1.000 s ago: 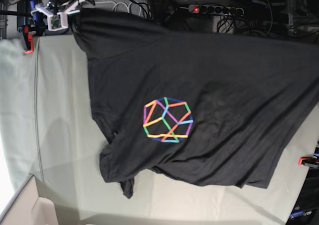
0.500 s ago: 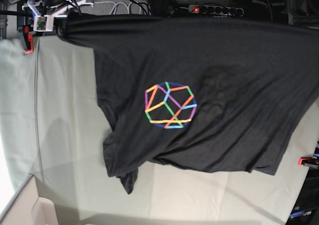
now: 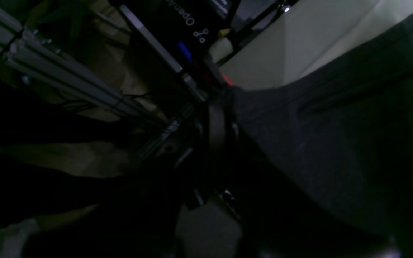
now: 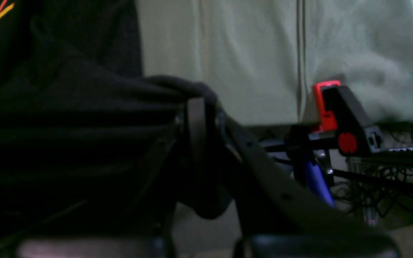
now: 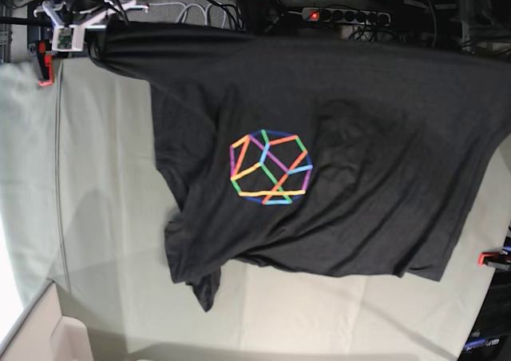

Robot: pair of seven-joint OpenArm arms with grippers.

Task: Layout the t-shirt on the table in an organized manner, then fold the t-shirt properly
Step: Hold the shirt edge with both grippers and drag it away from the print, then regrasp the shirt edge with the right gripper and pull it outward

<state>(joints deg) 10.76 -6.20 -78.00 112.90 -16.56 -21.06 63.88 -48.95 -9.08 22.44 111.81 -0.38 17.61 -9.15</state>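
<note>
Right fingers point(image 4: 199, 118) and left fingers point(image 3: 216, 122) clamped on t-shirt point(image 5: 335, 145) edge, logo point(image 5: 270, 168) upward, over table point(image 5: 104, 185)

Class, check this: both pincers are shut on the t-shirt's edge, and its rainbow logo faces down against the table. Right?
Not quite. The rainbow logo faces up, plainly visible in the base view. The rest holds: the left pincer and right pincer are each shut on the t-shirt.
</note>
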